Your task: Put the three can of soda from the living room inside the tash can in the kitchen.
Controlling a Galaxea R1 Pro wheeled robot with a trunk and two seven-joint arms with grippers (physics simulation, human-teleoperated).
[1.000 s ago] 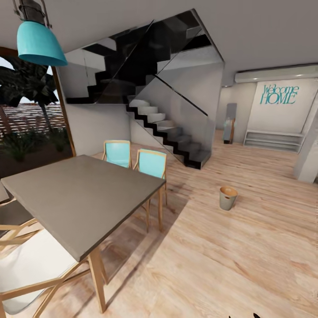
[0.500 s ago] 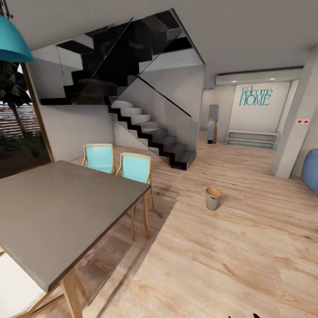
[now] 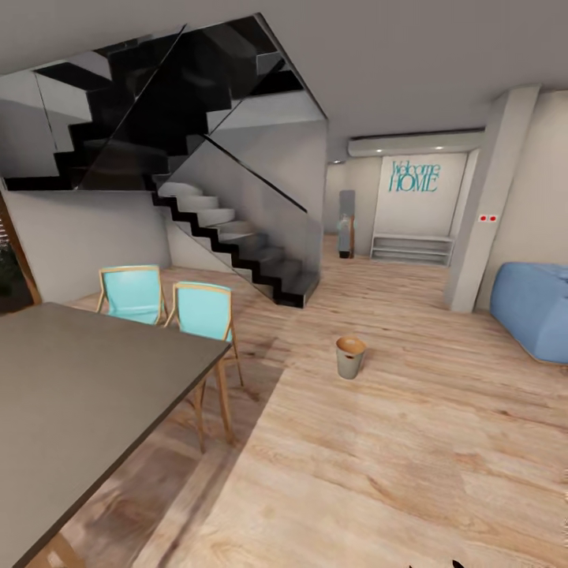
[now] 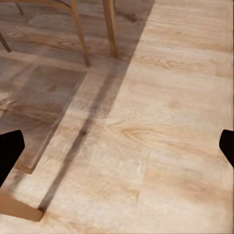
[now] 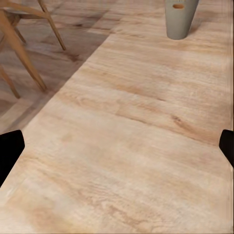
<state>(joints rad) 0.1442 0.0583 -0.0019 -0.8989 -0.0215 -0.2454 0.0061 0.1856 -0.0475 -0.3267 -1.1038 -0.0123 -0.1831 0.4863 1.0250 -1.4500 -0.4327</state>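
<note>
Left gripper (image 4: 117, 148): black fingers (image 4: 9, 151) spread wide at the frame edges, holding nothing, just light wood plank floor (image 4: 165, 122) underneath. Right gripper (image 5: 117, 146) is the same deal, wide apart and empty. Room-wise, going left to right: big grey tabletop (image 3: 79, 386), two teal chairs with wooden frames (image 3: 201, 312) just beside it, black staircase with glass railing (image 3: 237, 237), then the pale grey tapered trash can with copper-brown inside (image 3: 349, 357) upright on the open floor, and a blue sofa (image 3: 532, 308) far right.

My trash can (image 5: 181, 18) loses its rim to the frame edge in the right wrist view — likewise the grey table (image 3: 71, 394) and blue sofa (image 3: 536, 308) are cut off in the head view.
</note>
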